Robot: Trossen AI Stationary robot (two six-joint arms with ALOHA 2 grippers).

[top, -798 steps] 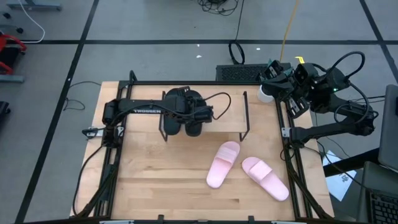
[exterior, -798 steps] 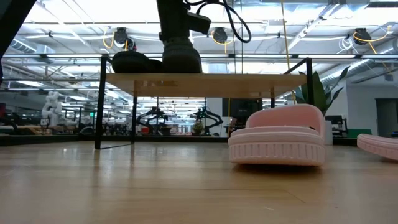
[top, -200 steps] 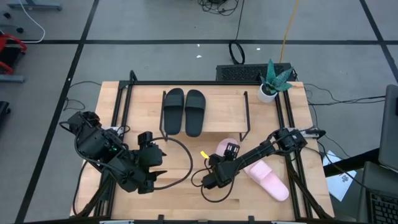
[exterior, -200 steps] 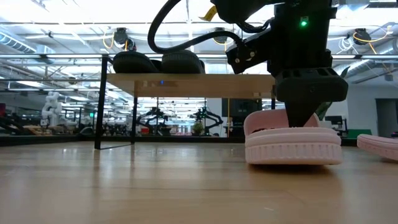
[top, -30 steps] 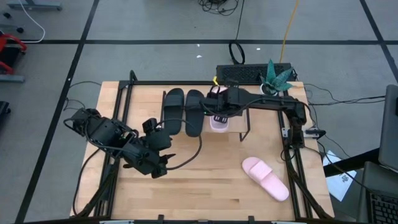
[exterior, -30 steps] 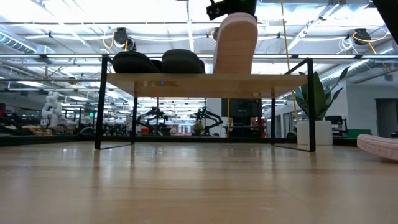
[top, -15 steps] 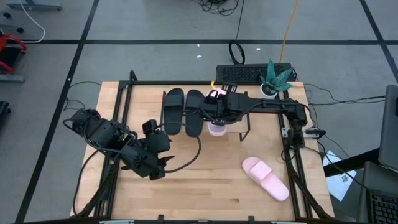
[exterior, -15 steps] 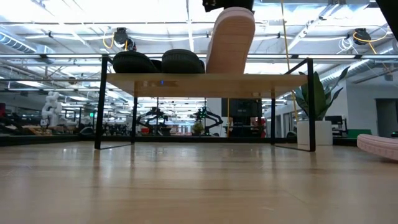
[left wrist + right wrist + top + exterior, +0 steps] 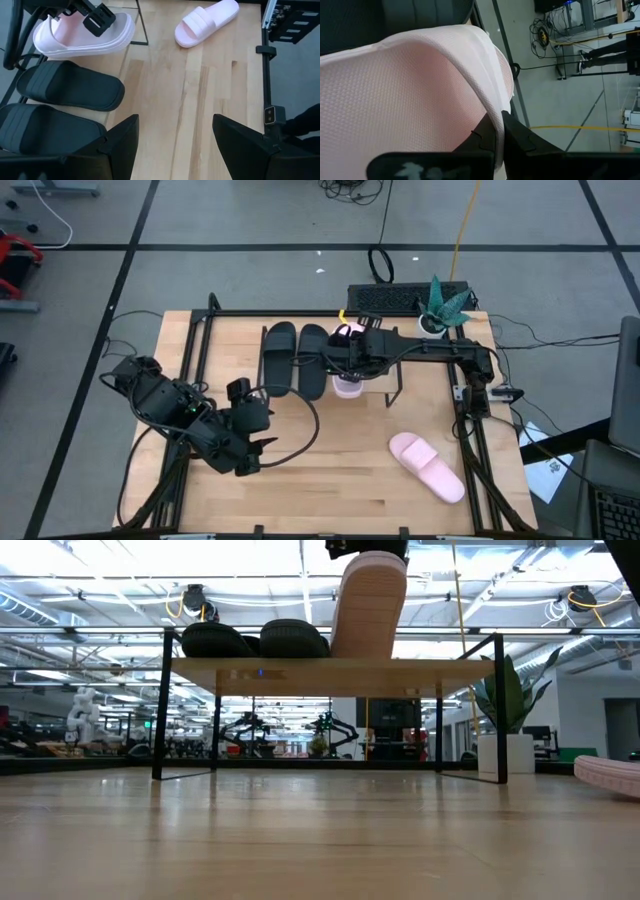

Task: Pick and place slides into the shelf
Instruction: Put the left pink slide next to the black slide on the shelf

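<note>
Two black slides [image 9: 278,358] [image 9: 312,362] lie soles down on the left half of the shelf [image 9: 372,383], side by side. My right gripper [image 9: 346,366] reaches over the shelf from the right, shut on a pink slide [image 9: 368,605] that stands steeply on end just right of the black ones. The other pink slide [image 9: 428,467] lies sole down on the table at the near right. My left gripper [image 9: 175,145] hovers open and empty over the table's near left, pointing toward the table's right. My right gripper pinches a thin edge of the pink slide [image 9: 496,117] between its two fingers; it looks like the strap's edge. The fingers come slanting down from the table's right. The slide stands tilted, its lower end [image 9: 346,654] at the shelf plank; whether it touches I cannot tell.
A potted plant [image 9: 440,305] stands at the table's far right corner, by a black box [image 9: 385,298] behind the shelf. The shelf's right end is bare plank. Bare tabletop [image 9: 330,480] lies between my left gripper and the loose pink slide.
The pink slide in my right gripper has shifted slightly toward the black slides and leaned a little more, its upper end higher. My right gripper stays shut on it. My left arm has swung slightly toward the table's near left.
</note>
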